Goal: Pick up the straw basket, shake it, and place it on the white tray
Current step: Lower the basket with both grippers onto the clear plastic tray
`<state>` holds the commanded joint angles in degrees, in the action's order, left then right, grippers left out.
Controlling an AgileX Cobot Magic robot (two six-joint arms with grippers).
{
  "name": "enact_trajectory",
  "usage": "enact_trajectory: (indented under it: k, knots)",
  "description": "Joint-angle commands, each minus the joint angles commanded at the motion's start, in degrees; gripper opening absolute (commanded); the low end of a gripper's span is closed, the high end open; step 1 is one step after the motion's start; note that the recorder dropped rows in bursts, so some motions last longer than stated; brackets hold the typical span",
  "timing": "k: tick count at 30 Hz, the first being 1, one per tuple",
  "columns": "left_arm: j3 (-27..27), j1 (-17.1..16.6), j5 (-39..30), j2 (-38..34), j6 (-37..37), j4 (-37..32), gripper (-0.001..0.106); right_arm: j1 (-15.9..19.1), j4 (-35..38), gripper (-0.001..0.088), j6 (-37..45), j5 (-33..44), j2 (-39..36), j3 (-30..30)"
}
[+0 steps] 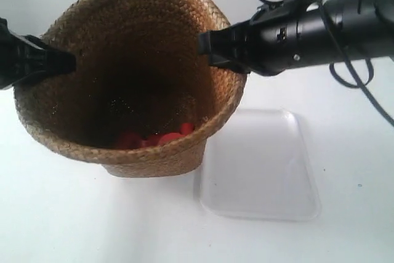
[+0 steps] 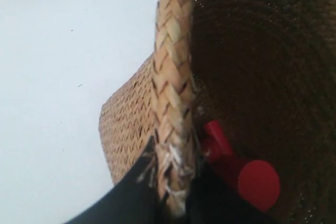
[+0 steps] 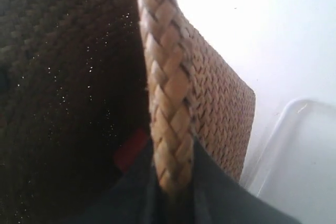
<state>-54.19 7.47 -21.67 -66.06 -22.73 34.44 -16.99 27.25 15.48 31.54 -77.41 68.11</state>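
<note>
The straw basket point(image 1: 161, 158) hangs between my two grippers, tipped so its mouth faces the exterior camera. Whether its base touches the table I cannot tell. My left gripper point(image 1: 69, 61) is shut on the braided rim point(image 2: 170, 77) at the exterior view's left, one finger inside and one outside point(image 2: 173, 195). My right gripper point(image 1: 206, 47) is shut on the opposite rim point(image 3: 168, 87), pinching it the same way point(image 3: 176, 184). The white tray point(image 1: 265, 170) lies flat on the table beside the basket, on the right arm's side, also visible as the tray point(image 3: 304, 156).
Several red plastic pieces point(image 1: 157, 138) lie in the bottom of the basket, seen as red pieces point(image 2: 257, 179) and a red piece point(image 3: 131, 148). The white table point(image 1: 61, 214) extends around basket and tray. A black cable point(image 1: 354, 72) loops under the right arm.
</note>
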Motion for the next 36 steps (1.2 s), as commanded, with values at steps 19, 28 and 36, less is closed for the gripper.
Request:
enact_trajectory:
  k: [19,28,36]
  knots:
    - [-25.2,3.6,-31.0,-9.6,25.2,-15.9,0.0,2.7,-24.9,0.0,-23.7,33.6,0.1,11.3]
    - [-32.4,17.2,-26.1,-19.7,39.0,-26.4,0.0,11.9,-25.0,0.0,-21.7,35.6,0.1,11.3]
    - [-39.8,21.8,-26.4,-29.7,41.0,-29.7,0.0,20.7,-24.9,0.0,-16.6,38.4,-1.9,11.3]
